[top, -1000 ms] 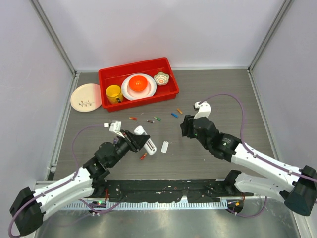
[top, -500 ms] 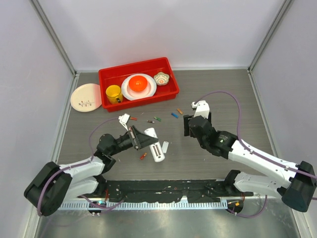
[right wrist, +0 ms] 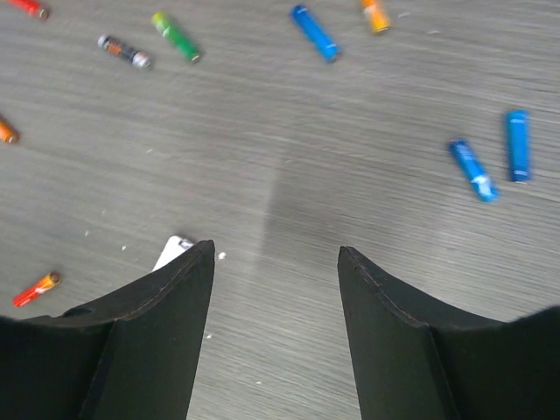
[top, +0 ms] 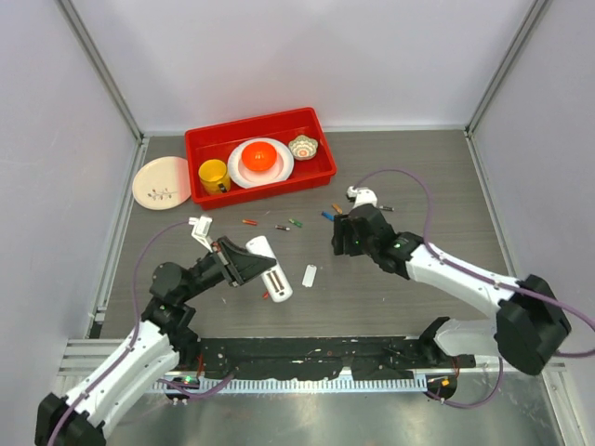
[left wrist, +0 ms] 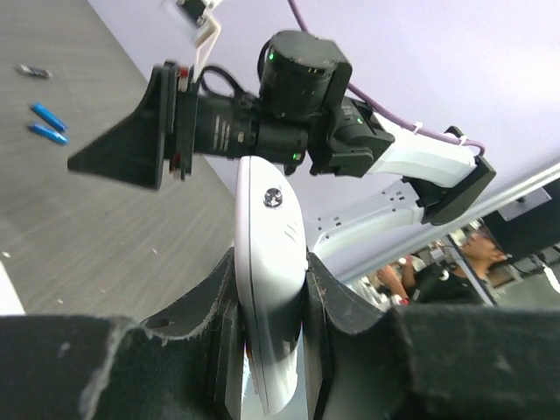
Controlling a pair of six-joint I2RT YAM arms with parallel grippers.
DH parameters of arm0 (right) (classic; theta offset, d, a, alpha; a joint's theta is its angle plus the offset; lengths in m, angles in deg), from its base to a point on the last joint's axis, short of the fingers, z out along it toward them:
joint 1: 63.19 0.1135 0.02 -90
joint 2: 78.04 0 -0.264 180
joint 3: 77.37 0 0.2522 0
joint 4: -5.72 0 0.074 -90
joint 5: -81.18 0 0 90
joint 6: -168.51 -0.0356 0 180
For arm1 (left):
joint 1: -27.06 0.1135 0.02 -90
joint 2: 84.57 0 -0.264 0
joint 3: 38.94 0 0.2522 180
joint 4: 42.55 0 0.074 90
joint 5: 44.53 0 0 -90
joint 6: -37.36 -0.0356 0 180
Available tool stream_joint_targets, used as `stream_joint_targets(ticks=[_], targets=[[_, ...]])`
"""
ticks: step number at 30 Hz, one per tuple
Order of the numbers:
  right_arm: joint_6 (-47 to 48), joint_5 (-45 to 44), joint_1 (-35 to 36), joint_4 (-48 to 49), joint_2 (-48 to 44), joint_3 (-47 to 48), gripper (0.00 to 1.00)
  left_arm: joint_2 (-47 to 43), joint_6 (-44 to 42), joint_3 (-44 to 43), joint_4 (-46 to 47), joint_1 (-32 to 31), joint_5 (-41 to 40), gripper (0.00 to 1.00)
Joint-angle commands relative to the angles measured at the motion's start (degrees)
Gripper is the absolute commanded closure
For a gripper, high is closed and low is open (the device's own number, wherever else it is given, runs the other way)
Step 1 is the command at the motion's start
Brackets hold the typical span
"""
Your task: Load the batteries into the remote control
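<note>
White remote control (left wrist: 268, 254) pinched in left jaws, right jaws spread above scattered batteries (right wrist: 313, 33)

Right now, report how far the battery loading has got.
Done: the left gripper is shut on the remote control, holding it off the table. A small white piece, possibly its cover, lies on the table nearby. In hand: the right gripper hangs open and empty above the loose batteries. Left: every battery in view lies on the table; none is picked up or visibly loaded.
</note>
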Motion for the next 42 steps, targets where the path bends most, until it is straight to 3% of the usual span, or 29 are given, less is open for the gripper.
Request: stream_joint_targets(ticks=[1, 6, 11, 15, 42], targets=[[2.1, 4.2, 4.6, 7.8, 6.4, 5.6, 0.36, -5.2, -2.0, -0.5, -14.5, 3.1, 0.3, 1.00], [4.7, 2.9, 5.9, 12.9, 17.1, 12.2, 0.37, -6.3, 6.9, 5.9, -3.4, 3.9, 2.1, 1.00], [12.8, 0.9, 5.6, 13.7, 27.5, 18.9, 0.46, -6.5, 8.3, 6.1, 1.0, 4.0, 4.6, 1.00], [13.5, 3.3, 3.3, 17.7, 33.9, 22.0, 0.54, -6.4, 8.4, 5.7, 2.3, 4.0, 6.1, 1.00], [15.1, 3.9, 2.7, 17.2, 44.7, 28.0, 0.54, -7.6, 7.2, 5.6, -2.0, 4.0, 5.0, 1.00]])
